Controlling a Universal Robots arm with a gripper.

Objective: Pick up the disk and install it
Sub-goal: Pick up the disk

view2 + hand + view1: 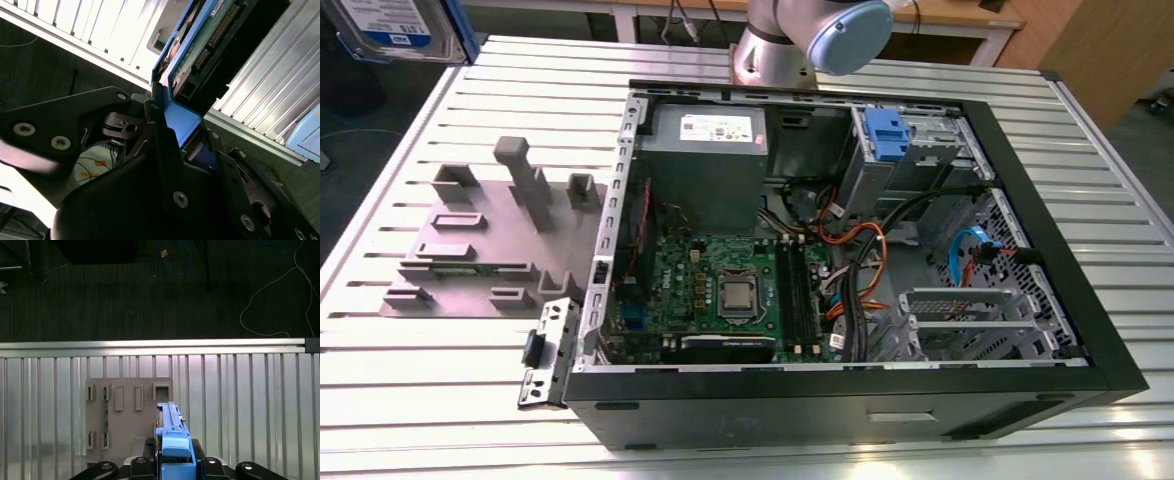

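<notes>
Near table (250, 390) edge | disk (171, 421) edge-on, long axis outward | tool (173, 465) apparently clamping

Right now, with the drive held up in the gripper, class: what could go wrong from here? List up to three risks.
1. The gripper clamps the silver rectangular disk by one end of its blue plastic carrier; the long overhang could pivot or slip.
2. It hangs above the grey fixture plate and ribbed metal table; a drop would likely damage it.
3. Loose orange and black cables crowd the open black computer case; they might snag.
</notes>
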